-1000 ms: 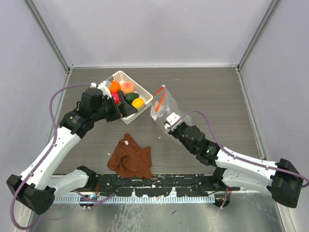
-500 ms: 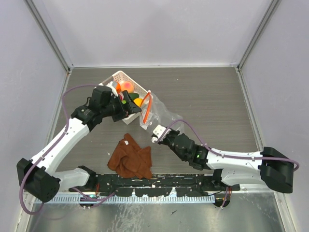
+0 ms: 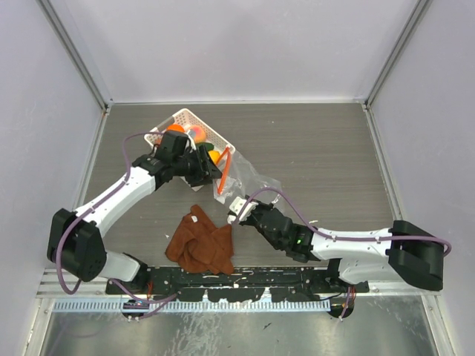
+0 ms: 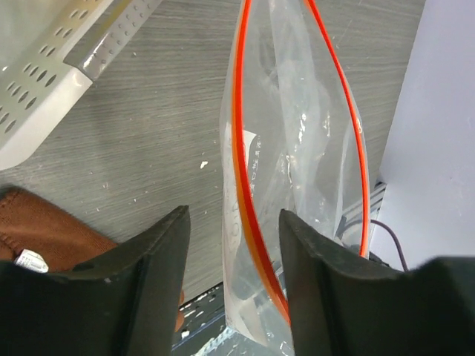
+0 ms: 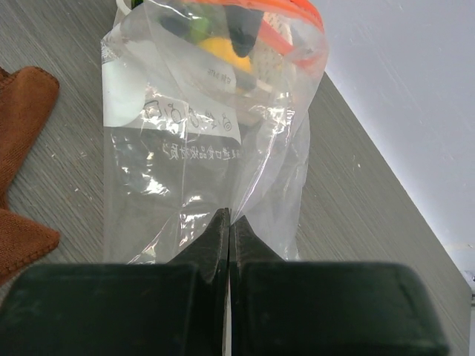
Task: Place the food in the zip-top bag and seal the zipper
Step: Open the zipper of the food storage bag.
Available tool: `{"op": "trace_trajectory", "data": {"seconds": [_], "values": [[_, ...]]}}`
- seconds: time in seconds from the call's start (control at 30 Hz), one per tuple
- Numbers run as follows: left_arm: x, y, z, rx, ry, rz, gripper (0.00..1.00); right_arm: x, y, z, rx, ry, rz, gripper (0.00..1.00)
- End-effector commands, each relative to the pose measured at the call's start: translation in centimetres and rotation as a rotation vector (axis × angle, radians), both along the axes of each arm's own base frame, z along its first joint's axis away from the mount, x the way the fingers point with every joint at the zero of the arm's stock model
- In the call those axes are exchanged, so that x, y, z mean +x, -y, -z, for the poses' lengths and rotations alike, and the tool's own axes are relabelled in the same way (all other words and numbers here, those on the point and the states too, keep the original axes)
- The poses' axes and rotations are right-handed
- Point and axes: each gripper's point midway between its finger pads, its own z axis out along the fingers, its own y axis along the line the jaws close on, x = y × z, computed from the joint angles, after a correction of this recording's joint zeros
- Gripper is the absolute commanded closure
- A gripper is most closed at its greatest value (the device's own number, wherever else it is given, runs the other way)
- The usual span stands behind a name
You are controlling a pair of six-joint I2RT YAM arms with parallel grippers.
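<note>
The clear zip-top bag (image 3: pixel 251 178) stands in mid-table with its mouth held wide. In the left wrist view the orange-red zipper (image 4: pixel 245 170) forms an open loop, and one lip of it runs between the jaws of my left gripper (image 4: pixel 234 215), which stand apart and open around it. My right gripper (image 5: pixel 228 215) is shut on the film at the bag's bottom end (image 5: pixel 185 170). The food, orange (image 3: pixel 176 130), peach (image 3: pixel 197 133) and yellow (image 3: pixel 215 156) fruits, lies in the white basket (image 3: pixel 185 116) behind the left gripper (image 3: pixel 211 173). The bag is empty.
A crumpled brown cloth (image 3: pixel 200 241) lies near the front edge, left of the right gripper (image 3: pixel 237 209). The basket's corner (image 4: pixel 44 89) is just left of the bag mouth. Grey walls enclose the table on three sides.
My left gripper swung right from the basket to the bag's mouth and its jaws narrowed. The right arm dragged the bag left, toward the basket.
</note>
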Motion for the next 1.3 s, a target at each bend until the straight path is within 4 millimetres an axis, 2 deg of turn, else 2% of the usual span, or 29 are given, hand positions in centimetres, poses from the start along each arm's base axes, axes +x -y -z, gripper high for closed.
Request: {"op": "trace_trajectory", "data": {"seconds": [0.0, 0.17, 0.27, 0.5, 0.57, 0.7, 0.9, 1.1, 1.27], "values": [[0.2, 1.7, -0.9, -0.081, 0.028, 0.057, 0.53, 0.3, -0.3, -1.6, 0.059, 0.041, 0.019, 0.99], [0.2, 1.9, -0.7, -0.084, 0.03, 0.072, 0.82, 0.5, -0.2, -0.6, 0.034, 0.029, 0.037, 0.98], [0.4, 1.4, -1.4, -0.066, 0.08, 0.064, 0.99, 0.4, 0.3, -0.3, 0.047, 0.01, 0.055, 0.87], [-0.4, 1.0, -3.1, 0.038, 0.247, 0.054, 1.0, -0.4, 1.7, -0.8, 0.161, -0.103, 0.112, 0.56], [-0.8, 0.8, -4.5, 0.064, 0.325, 0.038, 1.0, -0.9, 1.9, -1.3, 0.214, -0.151, 0.118, 0.47], [-0.9, 0.2, -6.2, 0.128, 0.445, -0.005, 1.0, -1.9, 2.5, -3.8, 0.344, -0.236, 0.129, 0.34], [-1.6, 1.0, -9.6, 0.212, 0.641, -0.005, 1.0, -3.0, 3.5, -9.9, 0.549, -0.318, 0.141, 0.2], [-2.0, 2.7, -12.2, 0.291, 0.771, -0.002, 1.0, -2.4, 5.1, -15.2, 0.697, -0.369, 0.277, 0.1], [-2.3, 4.2, -13.7, 0.332, 0.853, -0.013, 1.0, -1.0, 5.7, -17.3, 0.769, -0.356, 0.428, 0.03]]}}
